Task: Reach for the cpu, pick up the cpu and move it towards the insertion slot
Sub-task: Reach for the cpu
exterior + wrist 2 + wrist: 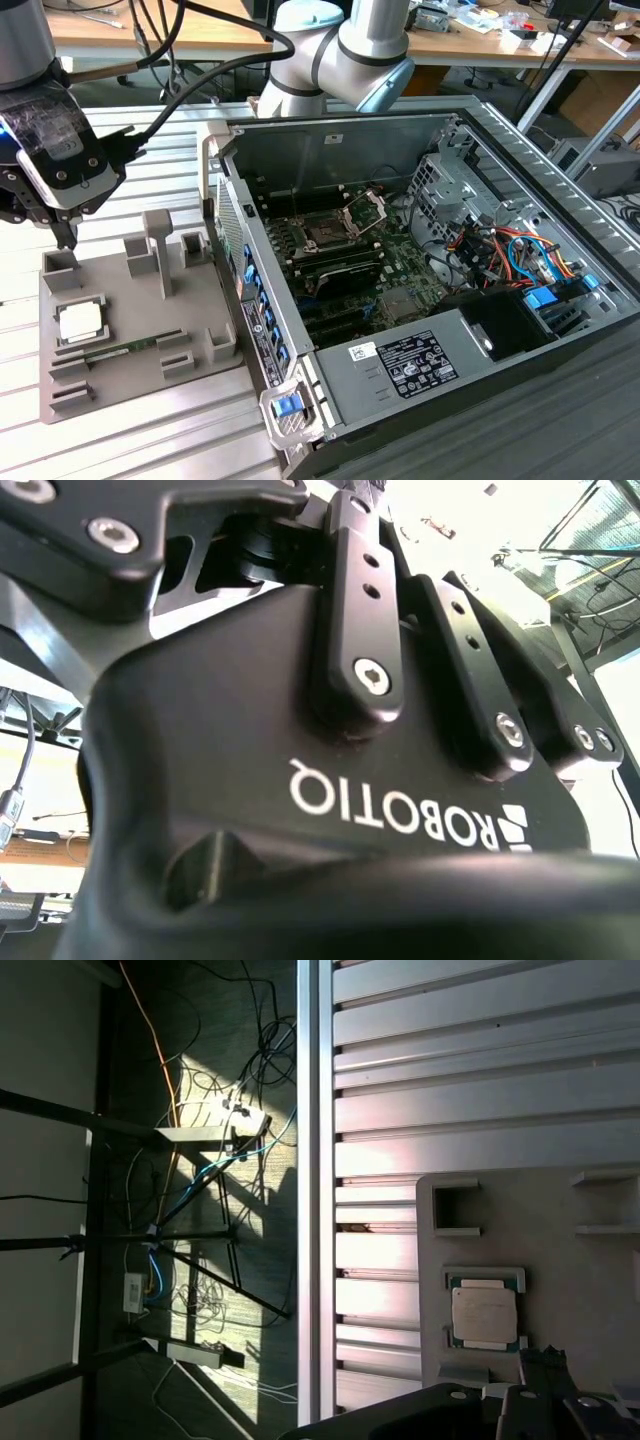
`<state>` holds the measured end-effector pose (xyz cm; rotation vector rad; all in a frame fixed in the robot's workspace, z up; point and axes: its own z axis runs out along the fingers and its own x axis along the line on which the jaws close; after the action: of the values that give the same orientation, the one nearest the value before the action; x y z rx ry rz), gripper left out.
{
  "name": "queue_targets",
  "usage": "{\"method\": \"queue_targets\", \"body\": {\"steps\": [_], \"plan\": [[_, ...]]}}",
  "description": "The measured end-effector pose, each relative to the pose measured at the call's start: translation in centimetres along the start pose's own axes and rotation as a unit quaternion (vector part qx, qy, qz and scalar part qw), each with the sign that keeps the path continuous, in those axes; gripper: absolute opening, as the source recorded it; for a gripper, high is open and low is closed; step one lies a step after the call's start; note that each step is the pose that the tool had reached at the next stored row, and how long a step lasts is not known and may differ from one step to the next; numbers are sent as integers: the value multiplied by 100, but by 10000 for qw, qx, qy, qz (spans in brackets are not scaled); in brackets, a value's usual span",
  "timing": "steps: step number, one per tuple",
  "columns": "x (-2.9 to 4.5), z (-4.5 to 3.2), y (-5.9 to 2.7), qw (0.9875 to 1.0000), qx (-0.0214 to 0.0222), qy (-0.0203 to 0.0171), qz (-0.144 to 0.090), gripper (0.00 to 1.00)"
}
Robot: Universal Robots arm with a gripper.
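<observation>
- At the exterior view's left, the robot's hand [66, 236] hangs over the far end of a grey tray [130, 395]. It is closed, and it has no hold of the cpu.
- The cpu [80, 322] (pale, square, flat) lies in a tray recess, apart from the hand. The first wrist view shows it [484, 1315] seated there too.
- A green memory stick [120, 352] lies just beside it.
- Further right on the slatted worktop [60, 455] lies an open computer case [400, 140]. The insertion slot [325, 235] sits inside it, well apart from the cpu.
</observation>
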<state>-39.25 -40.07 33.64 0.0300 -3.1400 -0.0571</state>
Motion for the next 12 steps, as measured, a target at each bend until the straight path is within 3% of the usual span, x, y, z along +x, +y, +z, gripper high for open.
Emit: {"method": "queue_targets", "body": {"steps": [12], "plan": [[4,26,-1,10000,0,0,0,11]]}}
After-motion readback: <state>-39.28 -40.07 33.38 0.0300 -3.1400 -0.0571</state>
